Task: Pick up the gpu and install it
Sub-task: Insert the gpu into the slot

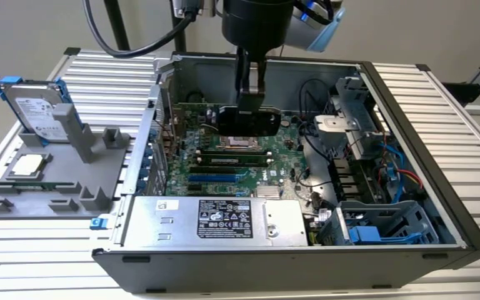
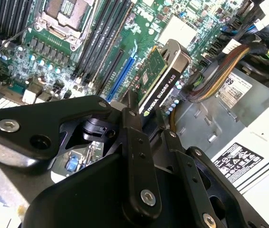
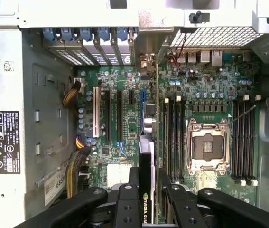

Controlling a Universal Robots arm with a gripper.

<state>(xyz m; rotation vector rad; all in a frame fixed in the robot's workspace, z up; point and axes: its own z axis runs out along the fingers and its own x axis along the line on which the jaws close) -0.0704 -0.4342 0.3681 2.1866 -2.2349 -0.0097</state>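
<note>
Gpu (image 2: 159, 81) (green card, black shroud) in claw (image 2: 139, 118)

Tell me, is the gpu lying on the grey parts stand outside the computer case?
No, the gripper is shut on the gpu, holding it edge-down over the motherboard inside the case.

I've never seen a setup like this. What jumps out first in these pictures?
A big open computer case lies on the table, its green motherboard exposed. The robot's black gripper hangs over the board, shut on the gpu, held edge-on above the slots. On the exterior view's left, a grey stand props up a silver hard drive.
</note>
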